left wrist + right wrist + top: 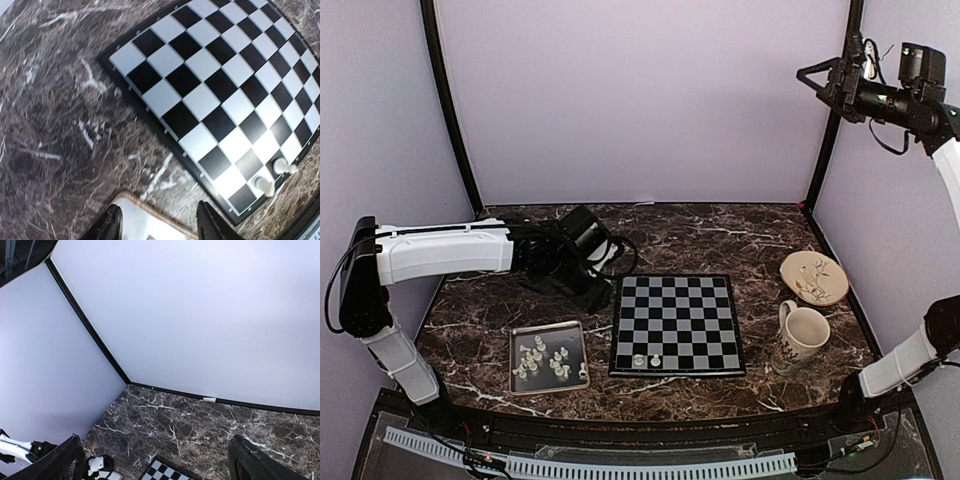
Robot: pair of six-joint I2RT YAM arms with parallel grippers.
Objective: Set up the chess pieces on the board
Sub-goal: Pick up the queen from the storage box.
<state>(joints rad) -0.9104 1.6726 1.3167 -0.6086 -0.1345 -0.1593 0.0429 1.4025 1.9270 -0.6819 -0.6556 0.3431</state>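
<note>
Left gripper parted, empty, left of board, right gripper spread wide, raised, two pieces on board's near row

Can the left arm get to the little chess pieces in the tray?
Probably yes. The left gripper hovers open right by the tray's far edge, and nothing sits between it and the chess pieces lying loose inside.

No legible text or labels anywhere.
</note>
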